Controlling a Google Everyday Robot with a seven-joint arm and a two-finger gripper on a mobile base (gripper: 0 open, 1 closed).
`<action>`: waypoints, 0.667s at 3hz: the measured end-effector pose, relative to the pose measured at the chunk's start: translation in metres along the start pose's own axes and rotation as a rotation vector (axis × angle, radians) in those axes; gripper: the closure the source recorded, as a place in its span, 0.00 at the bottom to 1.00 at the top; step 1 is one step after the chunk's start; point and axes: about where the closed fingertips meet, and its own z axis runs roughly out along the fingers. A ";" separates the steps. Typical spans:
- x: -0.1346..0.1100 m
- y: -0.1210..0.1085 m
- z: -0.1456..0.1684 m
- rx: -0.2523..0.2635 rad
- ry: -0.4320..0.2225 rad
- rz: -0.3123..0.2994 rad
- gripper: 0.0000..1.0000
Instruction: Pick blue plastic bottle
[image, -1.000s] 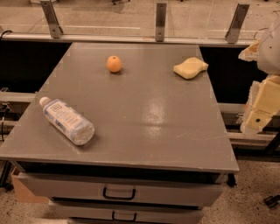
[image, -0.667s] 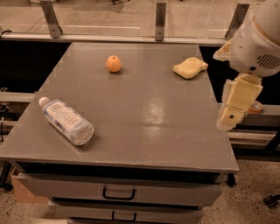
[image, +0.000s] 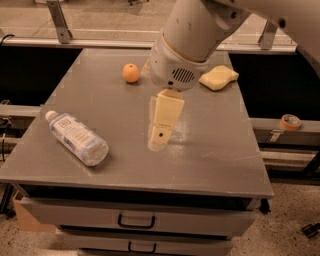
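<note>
The blue plastic bottle (image: 76, 138) lies on its side on the grey table (image: 215, 160) near the front left corner. It is clear and ribbed, with a white cap pointing back left and a pale label with a small dark square. My gripper (image: 160, 131) hangs from the white arm over the middle of the table, pointing down, well to the right of the bottle and apart from it. Nothing shows in it.
An orange (image: 131, 73) sits at the back of the table, left of the arm. A yellow sponge (image: 219, 78) lies at the back right. A roll of tape (image: 290, 122) rests on a rail right of the table. Drawers with handles (image: 135, 221) are below the front edge.
The arm has swung from the table's right edge leftward to over the middle of the table. The bottle, orange and sponge have not moved.
</note>
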 end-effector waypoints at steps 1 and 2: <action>-0.003 0.000 0.001 0.002 -0.006 -0.004 0.00; -0.037 -0.001 0.029 -0.017 -0.062 -0.008 0.00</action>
